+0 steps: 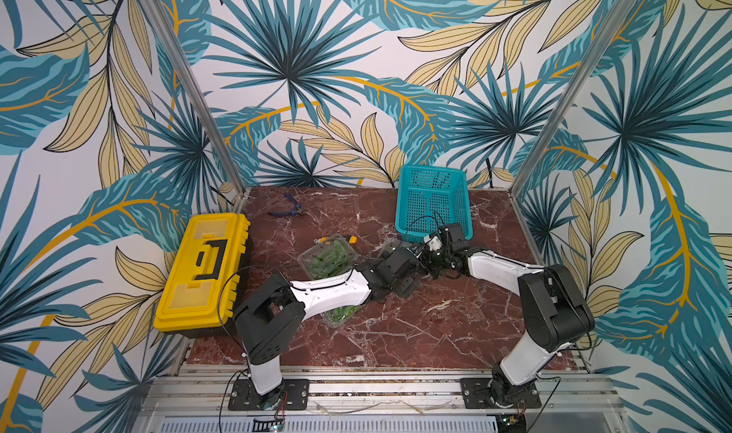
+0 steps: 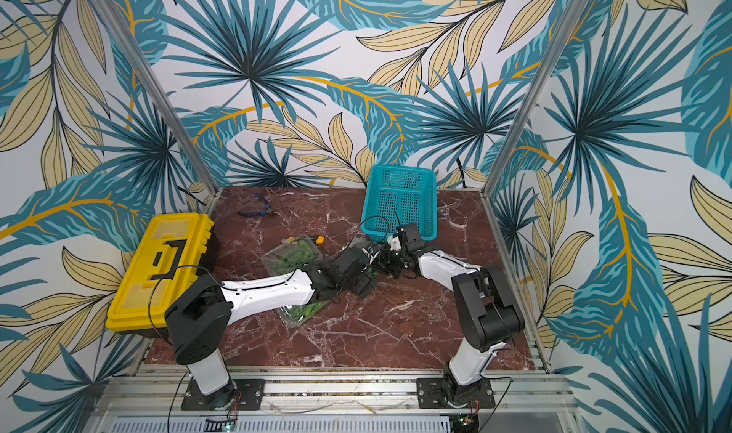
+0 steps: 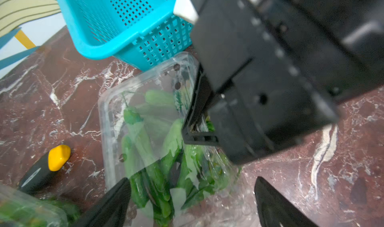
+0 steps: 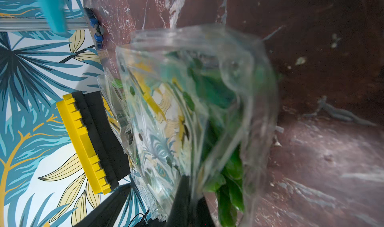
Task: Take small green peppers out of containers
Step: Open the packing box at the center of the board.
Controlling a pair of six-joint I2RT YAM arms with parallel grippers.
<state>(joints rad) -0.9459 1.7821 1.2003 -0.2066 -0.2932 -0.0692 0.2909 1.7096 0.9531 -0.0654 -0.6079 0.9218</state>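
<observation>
Stock on your surface (image 1: 435,332), clock directions taken from the top views with 12 at the back wall:

1. Held clamshell (image 3: 112,120): clear plastic, just beside the teal perforated basket (image 1: 433,201) at the basket's 7 o'clock. Small green peppers (image 3: 141,136) are heaped inside. Your right hand (image 4: 187,194) is pinched tight on its thin plastic wall. You cannot tell from these views whether the shell rests on the surface or is tipped off it.
2. Left hand (image 3: 191,182): fingers spread wide and gripping nothing, poised over item 1 from the 7 o'clock side, facing your right hand.
3. Second clamshell (image 1: 328,256): at 9 o'clock of item 1, lying flat and full of peppers.
4. Third clamshell (image 1: 340,316): at 6 o'clock of item 3, partly hidden under your left forearm, with green showing at its near end.
5. Yellow toolbox (image 1: 202,268): lid shut, at the surface's 9 o'clock edge.
6. Blue-handled pliers (image 1: 287,209): at 11 o'clock, near the back wall.
7. Black tool with a yellow end (image 3: 47,163): touching the 12 o'clock side of item 3.
</observation>
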